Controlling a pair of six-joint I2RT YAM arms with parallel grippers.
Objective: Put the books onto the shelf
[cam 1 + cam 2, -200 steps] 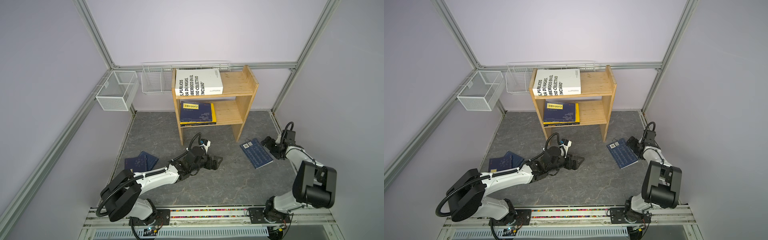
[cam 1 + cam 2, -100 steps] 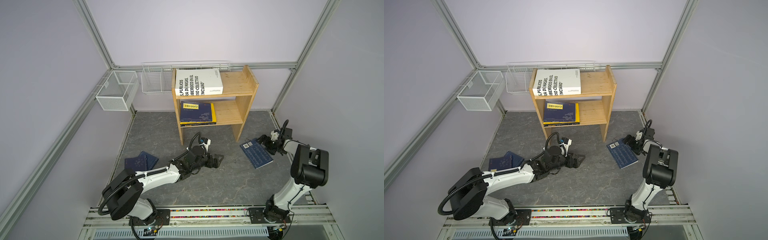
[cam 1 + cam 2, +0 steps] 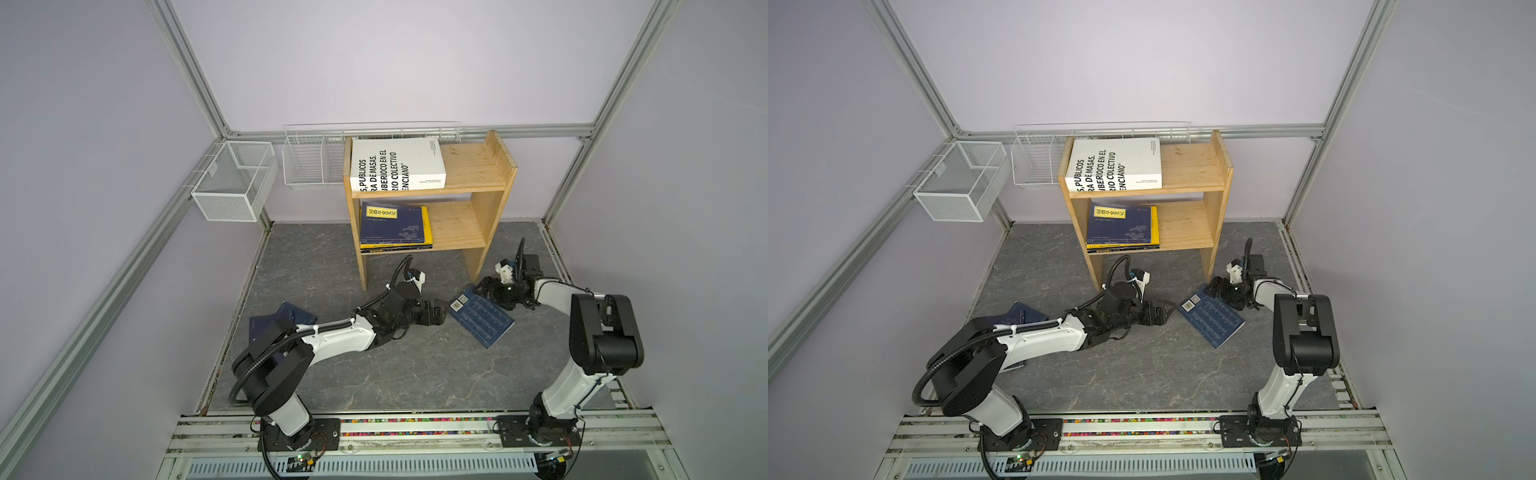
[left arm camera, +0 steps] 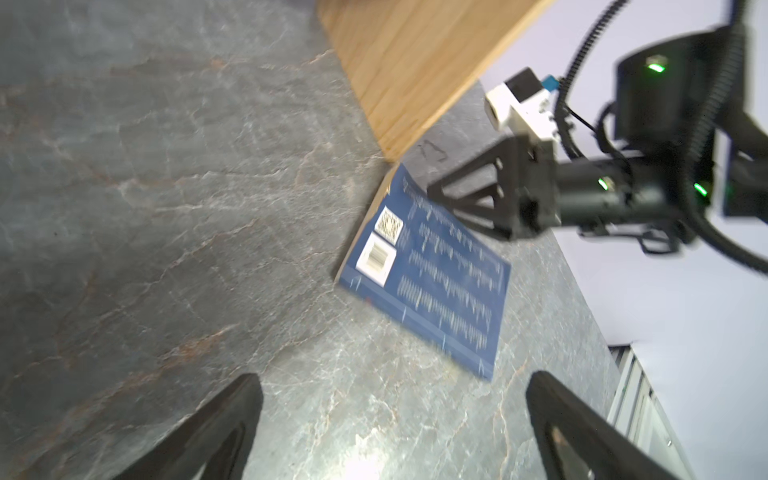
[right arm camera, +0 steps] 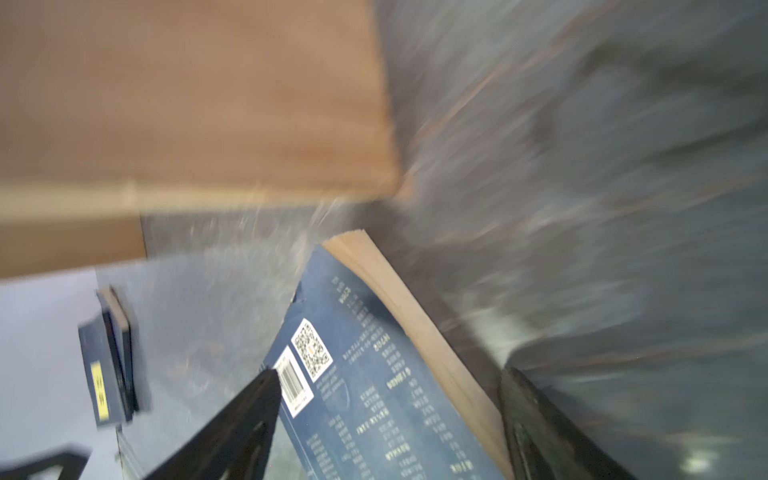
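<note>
Where the navy book (image 3: 482, 322) lies back cover up on the grey floor (image 3: 374, 374), the right gripper (image 3: 484, 287) reaches its far corner with jaws spread. In the right wrist view one finger (image 5: 249, 411) sits over the barcode label (image 5: 296, 382) and the other beyond the page edge, though blur hides whether either touches. Opposite, just beside the book's near edge, the left gripper (image 3: 444, 314) stands wide and empty. Behind the right gripper rises the pine shelf (image 3: 492, 216), with a white book (image 3: 397, 164) on top and a navy-topped stack (image 3: 392, 224) below. Well to the left of the left gripper lie more navy books (image 3: 291, 318).
</note>
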